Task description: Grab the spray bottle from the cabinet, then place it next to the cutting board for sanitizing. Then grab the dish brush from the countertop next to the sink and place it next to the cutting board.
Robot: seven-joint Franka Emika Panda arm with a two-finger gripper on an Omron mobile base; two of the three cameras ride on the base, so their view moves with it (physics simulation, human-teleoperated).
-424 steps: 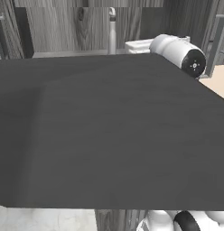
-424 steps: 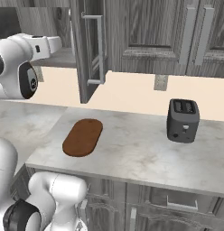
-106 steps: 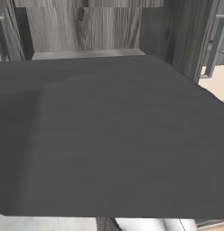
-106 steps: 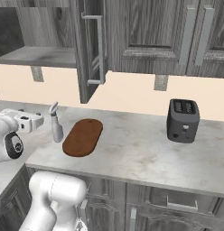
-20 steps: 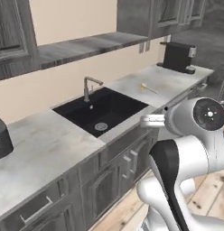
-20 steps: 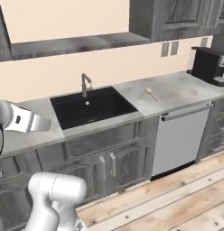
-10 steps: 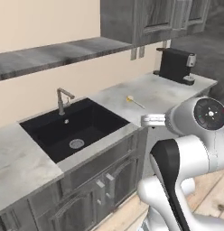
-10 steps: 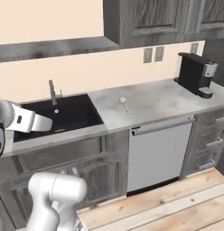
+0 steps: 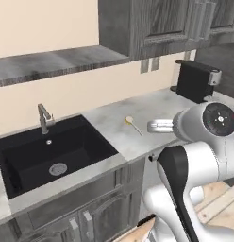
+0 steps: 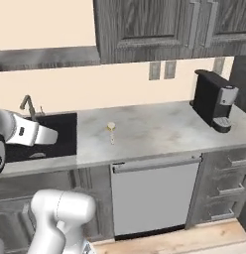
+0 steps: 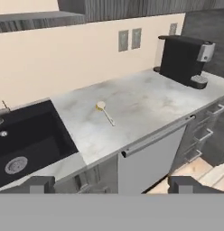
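One dish brush (image 9: 133, 125) is lying on the one countertop (image 10: 159, 131), and one sink (image 9: 45, 156) is sitting recessed beside it with one faucet (image 9: 44, 118) rising at its back (a single round drain (image 9: 58, 168) is showing in the basin). One coffee machine (image 10: 215, 100) is standing at the far end. Two wall outlets (image 11: 130, 39) are showing side by side, and one dishwasher front (image 10: 153, 196) is sitting below.

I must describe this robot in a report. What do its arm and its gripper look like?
The arm is glossy white with rounded, bulging links. One joint has a round dark grey cap with a ring of small marks, and a dark band runs between two links. No cables show. The gripper has two small, dark grey, blocky finger tips.
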